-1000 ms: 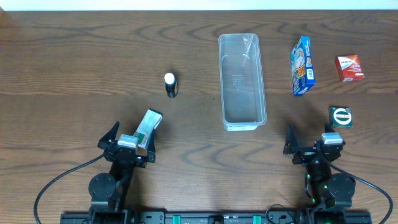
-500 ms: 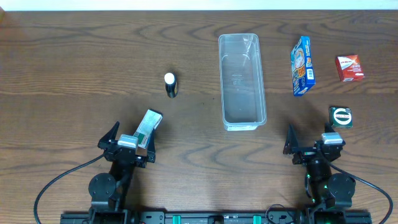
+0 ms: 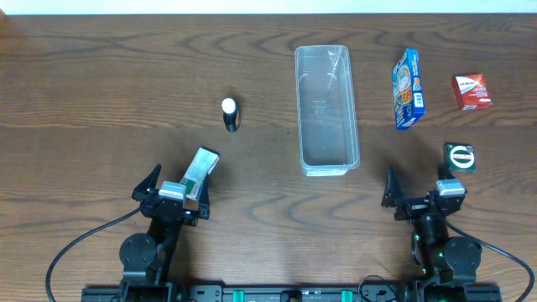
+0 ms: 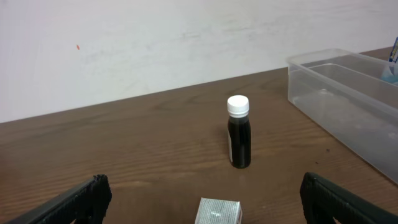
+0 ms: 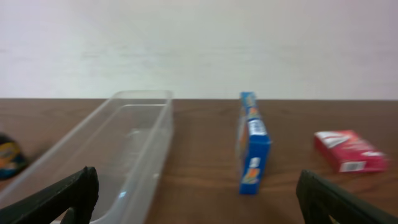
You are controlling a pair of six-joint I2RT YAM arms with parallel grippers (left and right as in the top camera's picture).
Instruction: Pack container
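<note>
The clear plastic container [image 3: 325, 109] stands empty at the middle of the table, long side running away from me. It also shows in the left wrist view [image 4: 348, 99] and the right wrist view [image 5: 118, 149]. My left gripper [image 3: 178, 186] is open, raised at the front left, with a silver-and-green box [image 3: 200, 170] lying below and just ahead of its fingers [image 4: 205, 190]. My right gripper [image 3: 417, 189] is open and empty at the front right [image 5: 198, 186].
A black bottle with a white cap [image 3: 230, 115] stands left of the container. A blue box [image 3: 408, 88] and a red box [image 3: 471, 91] lie to its right. A square green box [image 3: 460, 157] sits by my right gripper.
My right wrist has shifted very slightly and its view is blurred. Nothing else has moved.
</note>
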